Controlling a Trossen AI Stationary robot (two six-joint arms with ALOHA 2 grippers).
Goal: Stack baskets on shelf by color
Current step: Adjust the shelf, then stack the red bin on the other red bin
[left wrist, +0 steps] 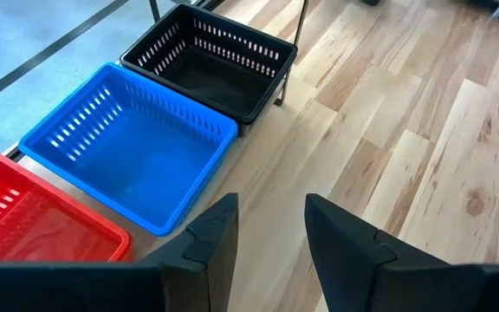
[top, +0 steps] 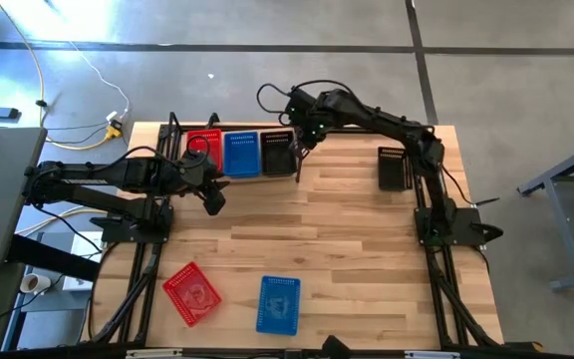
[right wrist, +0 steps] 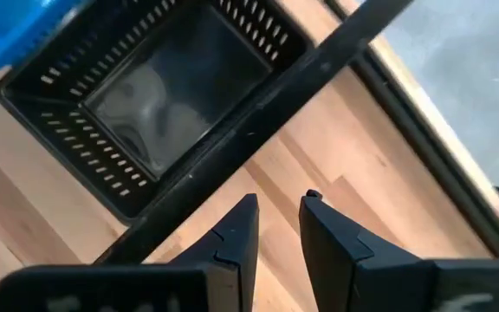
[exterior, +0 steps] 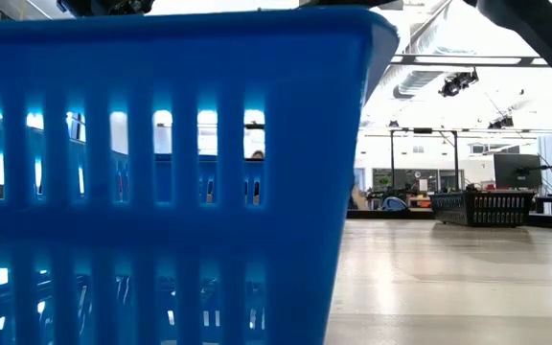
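Red basket [top: 204, 146], blue basket [top: 241, 153], black basket [top: 278, 153] side by side; both jaws parted, holding nothing

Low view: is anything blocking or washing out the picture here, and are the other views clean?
Low view: a blue basket up close fills the left half, and the bright room beyond is washed out. High view: glare on the floor. Both wrist views: evenly lit, but a black bar crosses the right one.

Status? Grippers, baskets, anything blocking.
Left gripper open, empty, near blue stack. Right gripper open, empty, just right of black stack. Three baskets loose: red, blue, black. Blue basket blocking left half of low view.
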